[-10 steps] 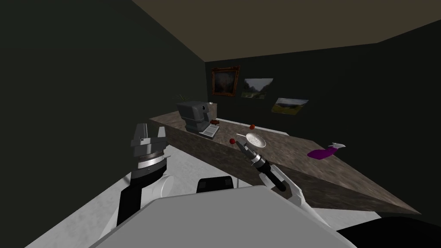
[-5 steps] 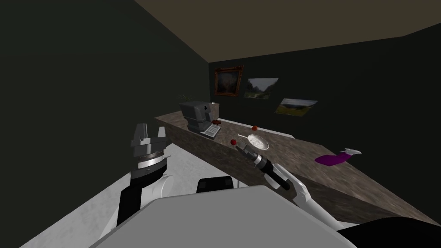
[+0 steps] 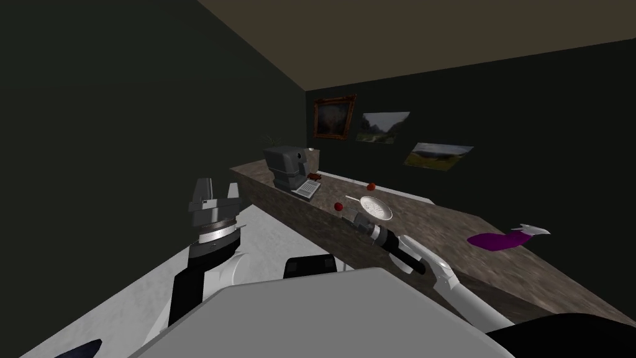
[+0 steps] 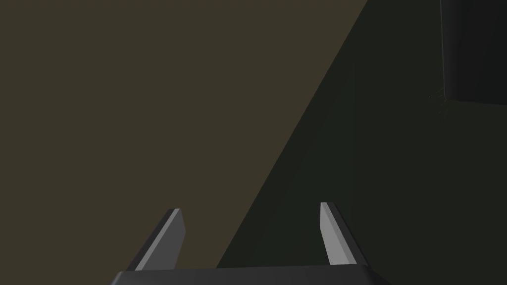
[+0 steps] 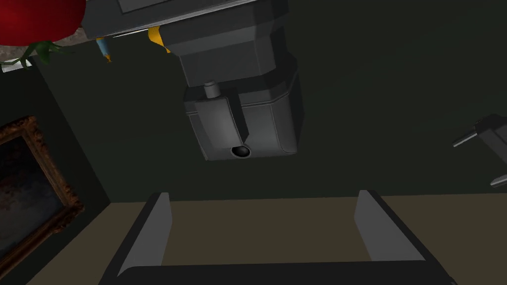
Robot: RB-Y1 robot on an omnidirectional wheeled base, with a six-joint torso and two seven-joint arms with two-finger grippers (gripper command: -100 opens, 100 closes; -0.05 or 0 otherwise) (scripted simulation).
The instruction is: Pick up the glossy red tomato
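The glossy red tomato (image 3: 338,206), with a green stem, sits near the front edge of the brown stone counter (image 3: 435,227). My right gripper (image 3: 349,215) hovers just to its right, close above the counter. In the right wrist view the tomato (image 5: 34,20) lies off to one side, outside the fingers, and the right gripper (image 5: 262,194) is open with nothing between them. My left gripper (image 3: 216,197) is raised well left of the counter, and in its wrist view the left gripper (image 4: 250,208) is open and empty.
A grey coffee machine (image 3: 287,166) stands on the counter's far left end, straight ahead of the right gripper (image 5: 242,104). A round light plate (image 3: 376,208) lies right behind that gripper. A second small red fruit (image 3: 371,185) sits farther back and a purple spray bottle (image 3: 504,238) lies at the right.
My head view has shifted, so the counter and its things drift rightward. The right gripper stays beside the tomato, its forearm now farther right. The left arm has not moved.
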